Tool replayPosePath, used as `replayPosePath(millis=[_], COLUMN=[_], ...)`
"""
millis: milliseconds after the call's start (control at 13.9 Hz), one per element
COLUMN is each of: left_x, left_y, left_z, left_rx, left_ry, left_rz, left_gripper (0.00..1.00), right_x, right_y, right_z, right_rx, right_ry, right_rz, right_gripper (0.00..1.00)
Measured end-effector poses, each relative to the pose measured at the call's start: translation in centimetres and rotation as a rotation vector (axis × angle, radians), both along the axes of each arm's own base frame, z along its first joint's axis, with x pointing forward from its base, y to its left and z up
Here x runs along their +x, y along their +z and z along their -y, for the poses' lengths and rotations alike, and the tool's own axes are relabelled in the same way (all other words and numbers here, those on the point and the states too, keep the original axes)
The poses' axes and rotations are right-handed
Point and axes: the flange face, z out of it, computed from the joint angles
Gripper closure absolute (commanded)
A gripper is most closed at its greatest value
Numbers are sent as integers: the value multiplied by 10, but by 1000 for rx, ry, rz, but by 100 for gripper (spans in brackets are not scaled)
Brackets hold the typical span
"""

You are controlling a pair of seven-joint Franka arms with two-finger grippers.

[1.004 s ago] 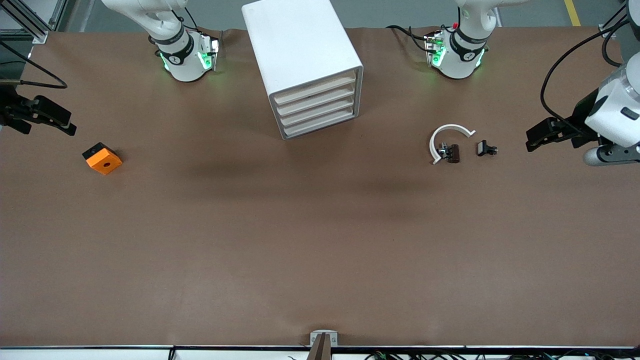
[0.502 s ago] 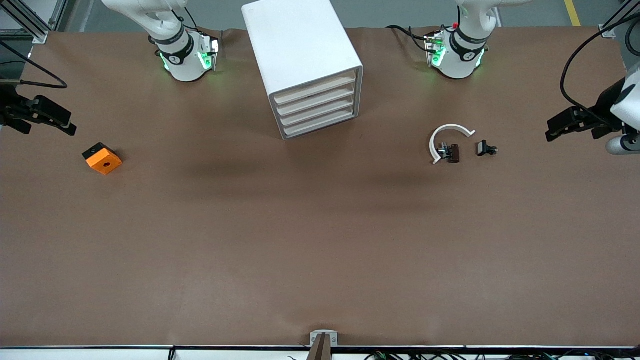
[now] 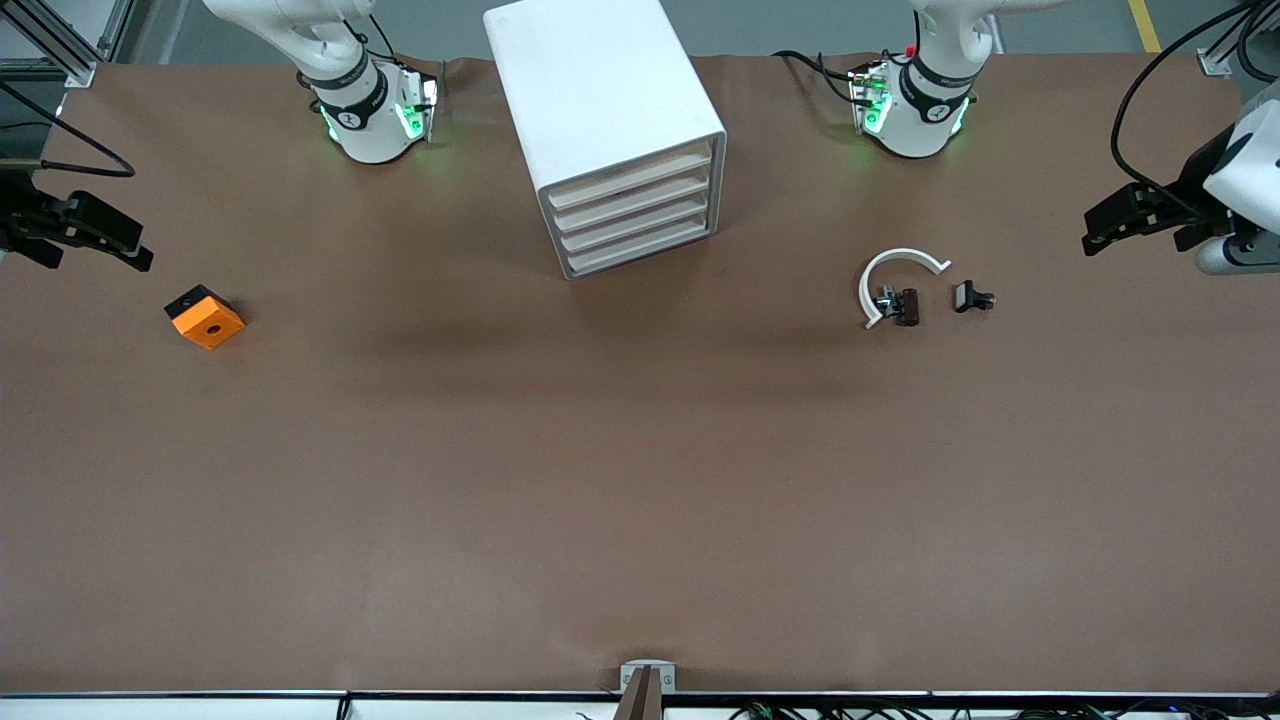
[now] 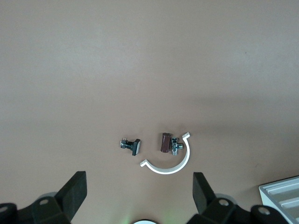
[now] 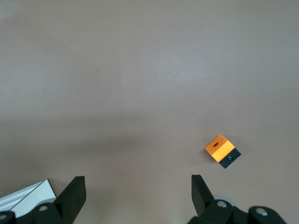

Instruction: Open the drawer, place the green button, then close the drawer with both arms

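The white cabinet stands between the two arm bases. All four cream drawer fronts are flush, and the lowest drawer is shut. No green-capped button shows in any view. My left gripper hangs open and empty over the left arm's end of the table, apart from the black clips. In the left wrist view its fingers stand wide apart. My right gripper is open and empty over the right arm's end, above the orange block. It is also wide open in the right wrist view.
An orange block with a hole lies near the right arm's end and shows in the right wrist view. A white arc and two black clips lie toward the left arm's end, also in the left wrist view.
My left arm has drawn back toward its end of the table and toward the bases, away from the clips. The right arm, the cabinet and the loose parts have not moved.
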Motion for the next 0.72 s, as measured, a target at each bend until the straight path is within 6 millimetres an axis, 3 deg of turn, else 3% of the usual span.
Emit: replayPosePath(millis=[502, 717], left_x=[-10, -10], left_y=[0, 0], left_z=[28, 31], left_rx=[3, 3], left_ry=[-52, -56], left_rz=[23, 23], left_gripper=[0, 0], right_x=[0, 0], right_y=[0, 0], right_z=[0, 0], right_rx=[0, 0], right_ry=[0, 0], right_rz=[0, 0], right_gripper=[0, 0])
